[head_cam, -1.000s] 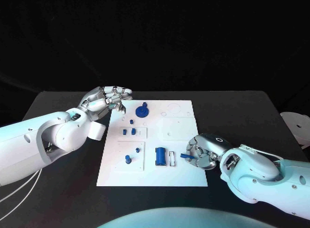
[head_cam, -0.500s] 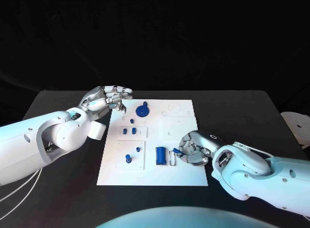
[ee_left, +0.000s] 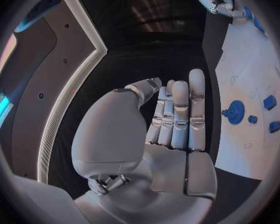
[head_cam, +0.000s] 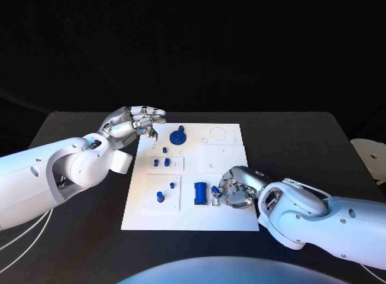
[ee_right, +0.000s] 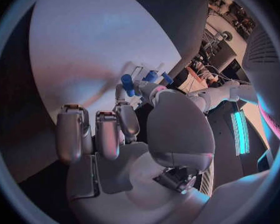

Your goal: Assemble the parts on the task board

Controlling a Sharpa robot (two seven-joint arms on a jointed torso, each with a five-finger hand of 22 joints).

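- right hand (head_cam: 236, 190) near right on task board (head_cam: 227, 222), pinching small blue part (head_cam: 216, 190) just beside white slot, not yet seated
- blue cylinder (head_cam: 200, 193), small pegs (head_cam: 161, 162) mid-board; round blue piece (head_cam: 177, 138) far
- left hand (head_cam: 135, 123) at far left board corner, fingers loosely apart, holding nothing

Black table (head_cam: 73, 177), white task board (head_cam: 223, 160) at centre

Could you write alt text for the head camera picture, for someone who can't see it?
A robot's right hand holds a small blue part over the lower middle of a flat white task board on a black table, beside a blue cylinder. Its left hand rests at the board's far left corner, holding nothing. Other small blue parts, including a round blue disc, sit on the board.
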